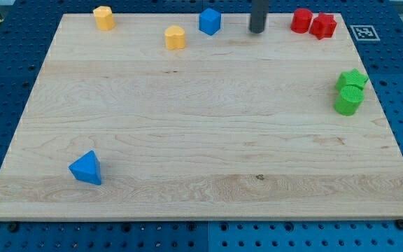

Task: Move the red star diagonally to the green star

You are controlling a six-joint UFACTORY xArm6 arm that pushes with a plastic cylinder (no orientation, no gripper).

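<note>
The red star (324, 26) sits at the view's top right of the wooden board (201, 161), touching a red round block (301, 20) on its left. The green star (352, 80) lies near the right edge, touching a green round block (348, 101) just below it. My tip (257, 31) is down at the board's top edge, left of the red blocks and right of a blue block (210, 22). It touches no block.
A yellow block (103, 17) stands at the top left and another yellow block (175, 37) right of it. A blue triangular block (87, 169) lies at the bottom left. A marker tag (364, 32) lies off the board's top right corner.
</note>
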